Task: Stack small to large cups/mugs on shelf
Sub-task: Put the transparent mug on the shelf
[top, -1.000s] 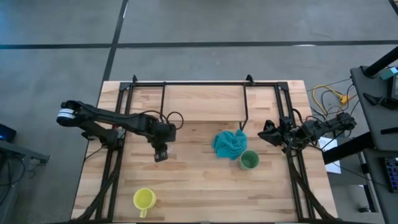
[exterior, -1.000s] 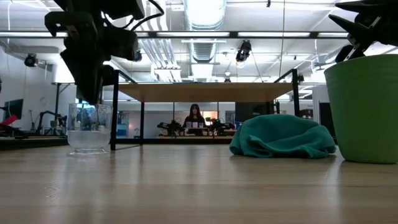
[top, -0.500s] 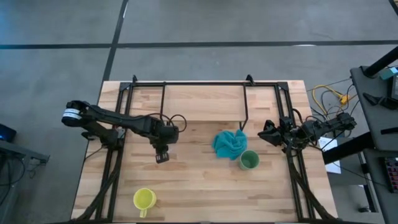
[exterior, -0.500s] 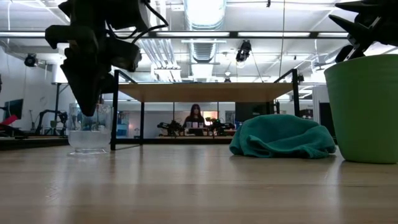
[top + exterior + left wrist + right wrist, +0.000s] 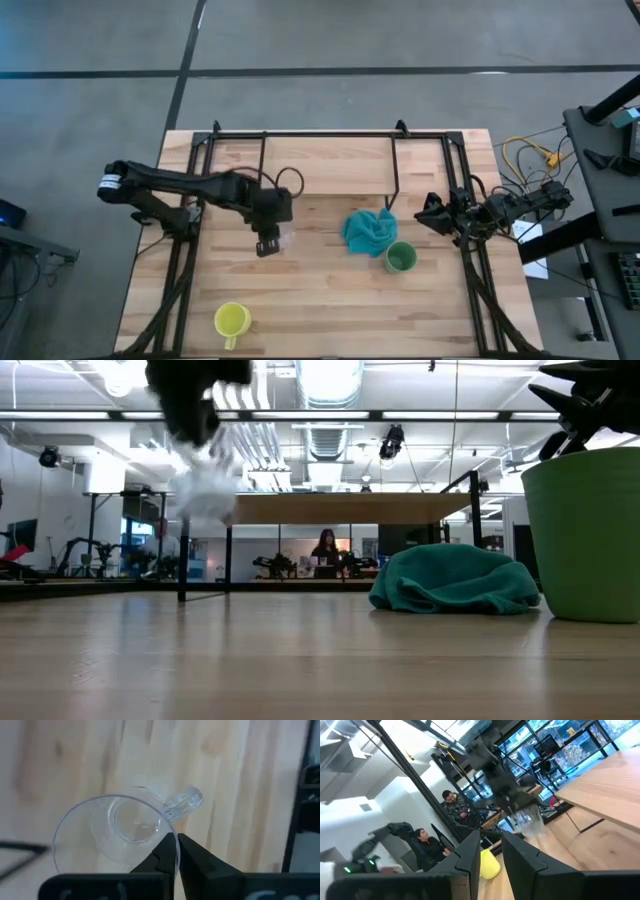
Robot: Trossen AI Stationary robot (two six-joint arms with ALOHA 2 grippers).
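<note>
A small clear glass cup (image 5: 120, 832) with a handle hangs above the table, and my left gripper (image 5: 268, 243) is shut on it over the table's left-middle. In the low view the glass cup (image 5: 205, 490) is a blur well above the tabletop. The yellow mug (image 5: 232, 320) stands on its base near the front edge. The green cup (image 5: 400, 258) stands right of centre. The shelf (image 5: 330, 165) spans the table's far part on black legs. At the right edge, my right gripper (image 5: 430, 213) is open and touches nothing. My left gripper pinches the glass cup's rim (image 5: 169, 831) close beside the handle (image 5: 186, 801), with one finger inside the cup and one outside. The fingers come from above, slanting down. The cup hangs below them, mouth up, lifted clear of the table.
A crumpled teal cloth (image 5: 368, 230) lies next to the green cup on its far left side. Black frame rails (image 5: 180, 270) run along both table sides. People sit in the room beyond the table (image 5: 322, 548).
My left gripper has taken hold of the glass cup, which stood on the table, and has risen with it, drifting slightly toward the table's right. The cup is now lifted clear of the tabletop.
</note>
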